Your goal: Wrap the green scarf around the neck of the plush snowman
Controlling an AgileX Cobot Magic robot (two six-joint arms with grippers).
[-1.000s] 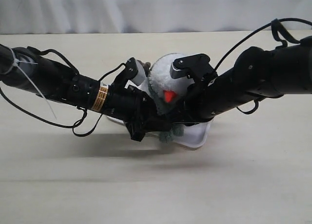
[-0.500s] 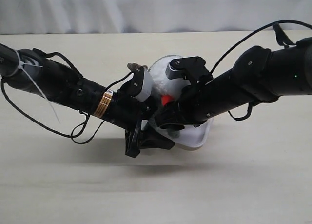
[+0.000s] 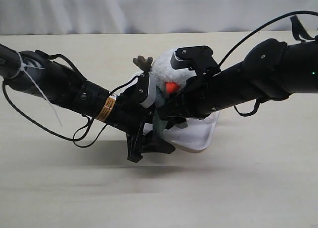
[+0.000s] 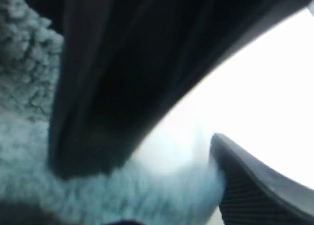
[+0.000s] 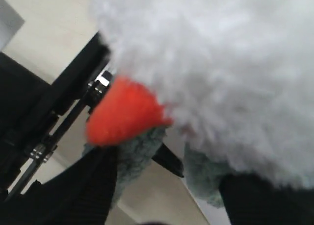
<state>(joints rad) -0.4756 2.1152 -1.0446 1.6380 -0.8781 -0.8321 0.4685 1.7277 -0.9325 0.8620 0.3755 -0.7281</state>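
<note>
The plush snowman (image 3: 168,71) stands on the white tray, its orange nose (image 3: 171,86) facing the camera and a brown twig arm (image 3: 144,63) sticking up behind. The green scarf (image 3: 159,119) hangs under its chin. Both grippers meet there. My right gripper (image 5: 164,195) is open just below the nose (image 5: 125,117), with scarf fuzz (image 5: 137,161) against each finger and bare table in the gap. My left gripper (image 4: 147,186) shows one ribbed finger (image 4: 260,190) set wide; scarf (image 4: 147,190) fills the space beside it. The neck is hidden by the arms.
The white tray (image 3: 201,136) lies under the snowman on a pale wooden table. Both black arms cross in front of the toy, cables looping from them. A white curtain closes the back.
The snowman's head and nose have risen and the twig arm now shows above the left arm. The left gripper dropped lower; the right gripper lifted and drew back, uncovering more tray.
</note>
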